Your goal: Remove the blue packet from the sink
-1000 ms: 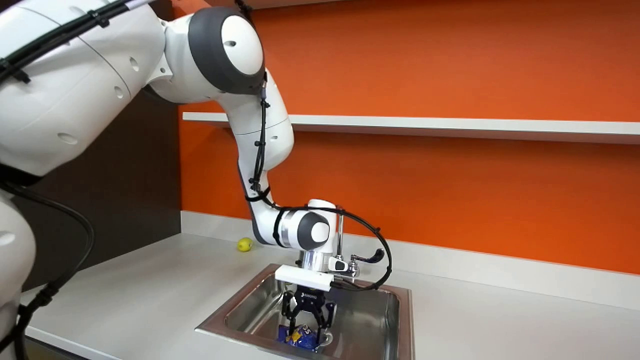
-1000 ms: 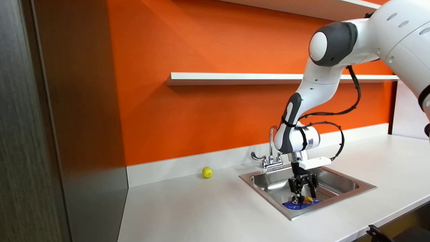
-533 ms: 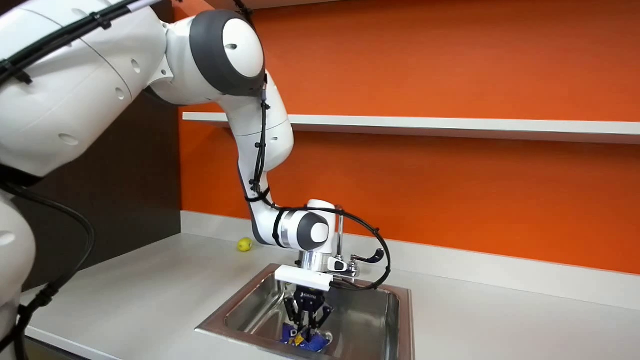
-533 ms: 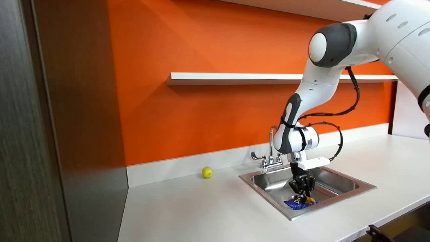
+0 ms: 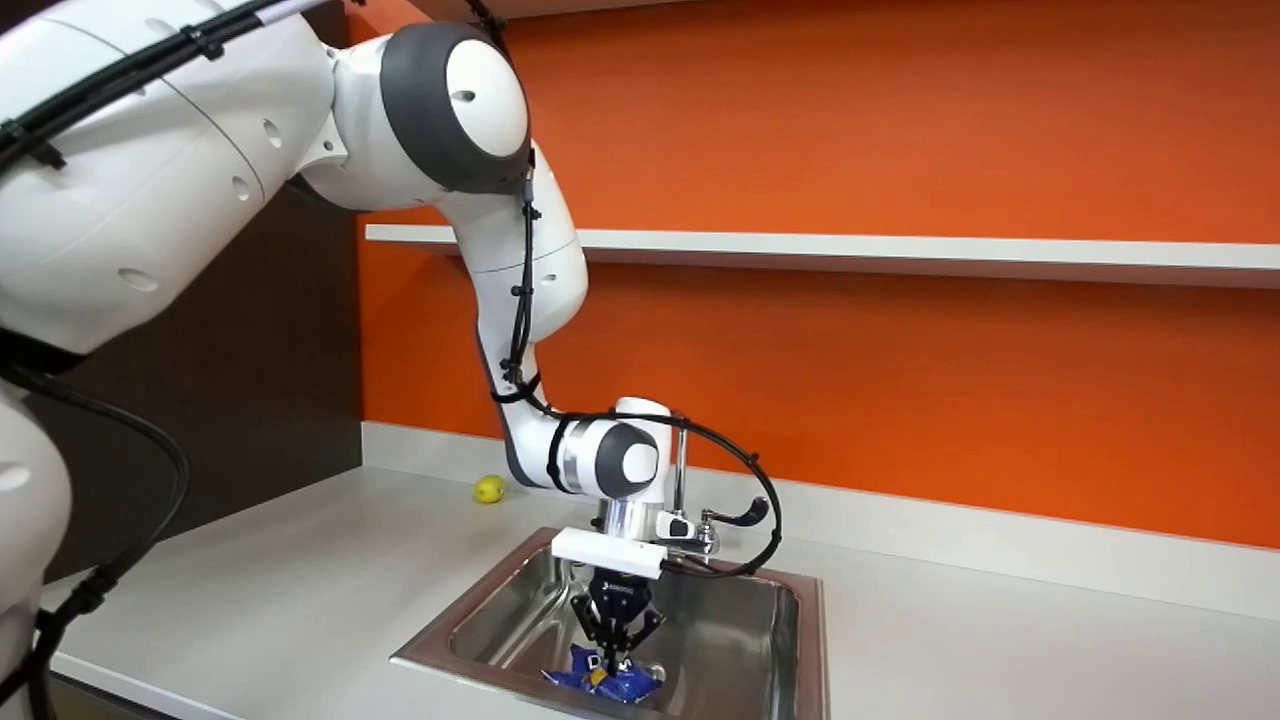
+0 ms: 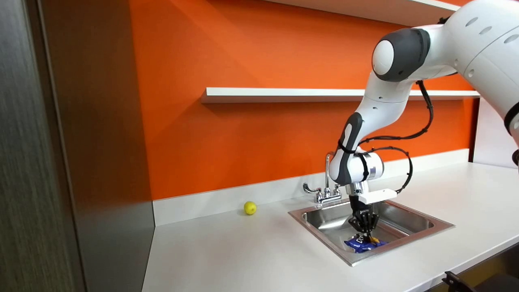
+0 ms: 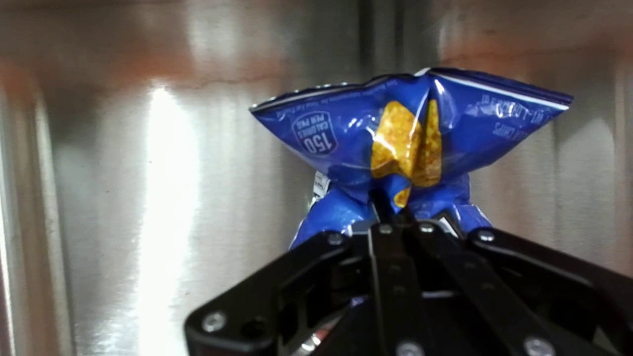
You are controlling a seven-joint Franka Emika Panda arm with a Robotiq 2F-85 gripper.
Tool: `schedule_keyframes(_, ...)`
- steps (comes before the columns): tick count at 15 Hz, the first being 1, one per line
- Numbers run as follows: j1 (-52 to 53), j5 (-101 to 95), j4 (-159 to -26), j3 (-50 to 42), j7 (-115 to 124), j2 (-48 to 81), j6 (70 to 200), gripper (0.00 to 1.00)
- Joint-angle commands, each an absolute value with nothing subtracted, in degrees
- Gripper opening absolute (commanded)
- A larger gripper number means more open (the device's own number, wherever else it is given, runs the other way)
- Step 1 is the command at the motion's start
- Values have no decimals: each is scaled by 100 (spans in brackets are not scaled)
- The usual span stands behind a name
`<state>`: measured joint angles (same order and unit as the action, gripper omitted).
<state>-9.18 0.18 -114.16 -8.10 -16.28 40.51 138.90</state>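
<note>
The blue packet (image 5: 632,688), printed with yellow chips, is low inside the metal sink (image 6: 405,239). In the wrist view the packet (image 7: 341,131) is pinched in at its middle, its ends flaring out to both sides. My gripper (image 7: 394,210) has its fingers brought together on that creased middle. Both exterior views show the gripper (image 5: 611,664) pointing straight down into the basin, its tips at the packet. The packet touches the sink floor. The fingertips are partly hidden by folds of the packet.
A chrome faucet (image 6: 327,178) with lever handles rises behind the sink, close to the wrist. The sink's raised walls surround the gripper. A yellow lemon (image 6: 250,208) lies on the white counter (image 6: 227,251). A white shelf (image 6: 284,92) runs along the orange wall above.
The gripper's fingers have come together from a wide stance, squeezing the packet between them. The packet has crumpled, its ends now sticking up and outward. The arm has hardly moved.
</note>
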Motion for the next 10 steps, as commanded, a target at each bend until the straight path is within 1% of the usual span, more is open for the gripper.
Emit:
schedule_keyframes(1, -1052, -153, -11361, -708, -1545, 3933, 13785, 0)
schedule_keyframes(10, -970, -260, -11693, -720, -1557, 3265, 13813, 0)
